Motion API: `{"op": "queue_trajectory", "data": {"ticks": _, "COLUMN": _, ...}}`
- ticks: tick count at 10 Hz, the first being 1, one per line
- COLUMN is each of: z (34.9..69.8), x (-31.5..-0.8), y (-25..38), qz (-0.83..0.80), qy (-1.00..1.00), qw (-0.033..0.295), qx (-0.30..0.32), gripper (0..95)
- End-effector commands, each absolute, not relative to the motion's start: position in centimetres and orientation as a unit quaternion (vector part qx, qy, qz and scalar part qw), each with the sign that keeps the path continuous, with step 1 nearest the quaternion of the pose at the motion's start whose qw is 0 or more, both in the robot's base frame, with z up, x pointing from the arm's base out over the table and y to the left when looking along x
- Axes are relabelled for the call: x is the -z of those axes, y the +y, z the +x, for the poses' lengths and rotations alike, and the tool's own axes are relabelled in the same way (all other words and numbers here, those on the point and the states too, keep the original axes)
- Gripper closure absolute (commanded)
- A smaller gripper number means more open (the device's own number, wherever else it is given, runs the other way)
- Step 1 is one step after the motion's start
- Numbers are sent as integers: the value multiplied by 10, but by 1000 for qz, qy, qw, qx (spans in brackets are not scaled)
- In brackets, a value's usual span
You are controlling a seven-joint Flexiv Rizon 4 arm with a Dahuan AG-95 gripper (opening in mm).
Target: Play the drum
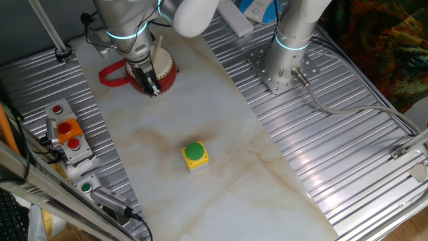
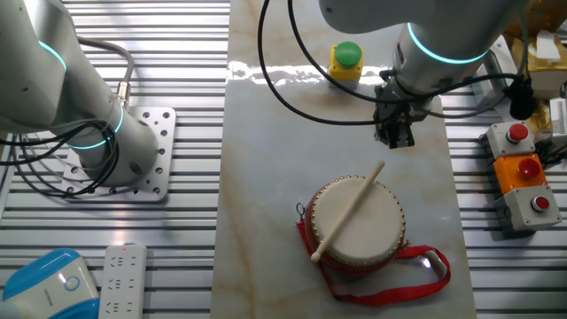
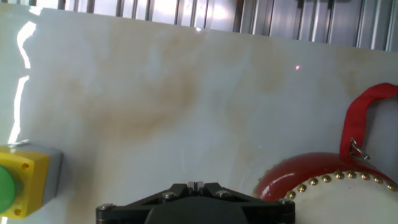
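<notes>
The drum (image 2: pixel 359 221) has red sides, a cream drumhead and a red strap loop (image 2: pixel 416 275). It sits on the white board, and a wooden drumstick (image 2: pixel 347 211) lies slanted across its head. My gripper (image 2: pixel 394 135) hangs above the board just beyond the drum, on the side of the yellow box. Its fingers are shut together with nothing between them. In one fixed view the gripper (image 1: pixel 150 86) stands in front of the drum (image 1: pixel 165 67). In the hand view the fingertips (image 3: pixel 194 185) are pressed together, and the drum's edge (image 3: pixel 336 193) is at the lower right.
A yellow box with a green button (image 1: pixel 194 155) sits mid-board and shows in the hand view (image 3: pixel 25 180) at the lower left. A red-button control box (image 2: pixel 523 173) stands at the board's side. A second arm's base (image 1: pixel 284 63) is bolted to the ribbed metal table.
</notes>
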State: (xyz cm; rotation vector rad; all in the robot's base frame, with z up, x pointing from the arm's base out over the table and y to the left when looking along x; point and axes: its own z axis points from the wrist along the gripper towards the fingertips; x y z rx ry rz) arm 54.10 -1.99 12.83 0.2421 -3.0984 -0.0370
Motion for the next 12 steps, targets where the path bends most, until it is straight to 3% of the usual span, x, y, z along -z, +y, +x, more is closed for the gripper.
{"op": "queue_trajectory", "data": {"ticks": 1, "z": 541, "x": -128, "y": -19, "qz": 80, "qy": -997, "qw": 14, "qx": 12, "gripper": 950}}
{"op": "queue_trajectory", "data": {"ticks": 12, "z": 541, "x": -128, "y": -19, "qz": 97, "qy": -995, "qw": 16, "qx": 12, "gripper": 950}}
